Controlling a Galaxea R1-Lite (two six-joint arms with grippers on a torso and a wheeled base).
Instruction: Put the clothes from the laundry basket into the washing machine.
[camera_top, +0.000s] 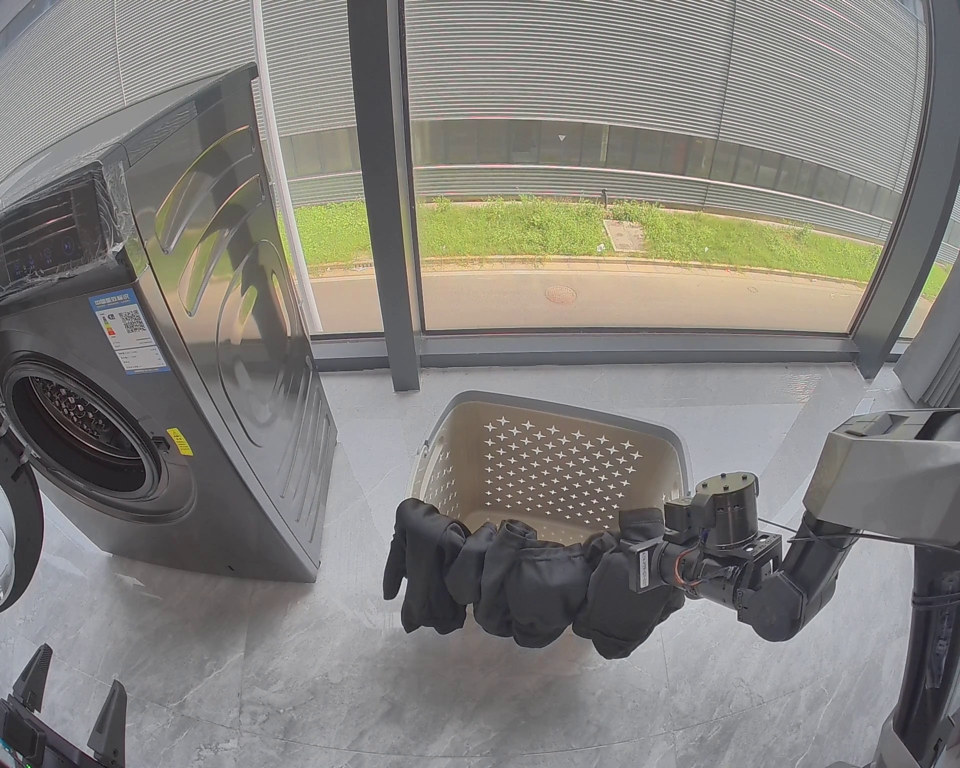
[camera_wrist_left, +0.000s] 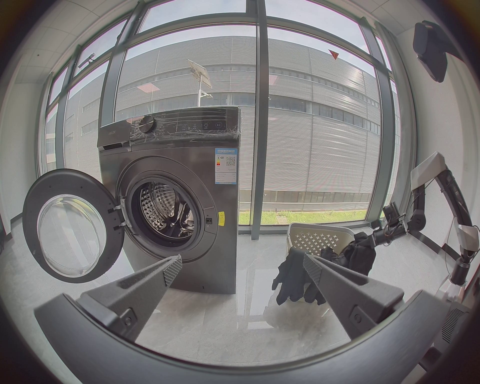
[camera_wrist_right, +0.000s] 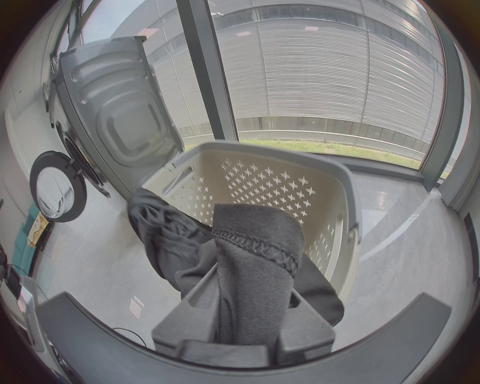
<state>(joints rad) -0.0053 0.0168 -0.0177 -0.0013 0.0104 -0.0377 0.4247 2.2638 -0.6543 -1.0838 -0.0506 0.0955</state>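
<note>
Black knit cloth, bunched in soft folds: the garment (camera_top: 510, 590) hangs in a sagging line along the near rim of the laundry basket (camera_top: 560, 408). One end is pinched tight in the right end effector (camera_top: 648, 568); the other droops free on the side toward the washing machine (camera_top: 230, 330). From the head view we cannot tell whether the cloth touches the rim. The right wrist view adds the grip itself, a stitched hem folded over between the closed fingers (camera_wrist_right: 200, 310). It also looks into the basket, which is cream plastic with inner walls pierced by star-shaped holes. The left wrist view gives us the machine's front, which the head view sees only at an angle. Its round glass door (camera_wrist_left: 72, 225) is swung wide to one side, and the steel drum (camera_wrist_left: 162, 210) stands open. We note a dark shape inside the drum near its rim but cannot make out what it is. The left end effector (camera_top: 72, 695) sits low before the machine, well apart from the basket, its fingers spread with nothing between them.
</note>
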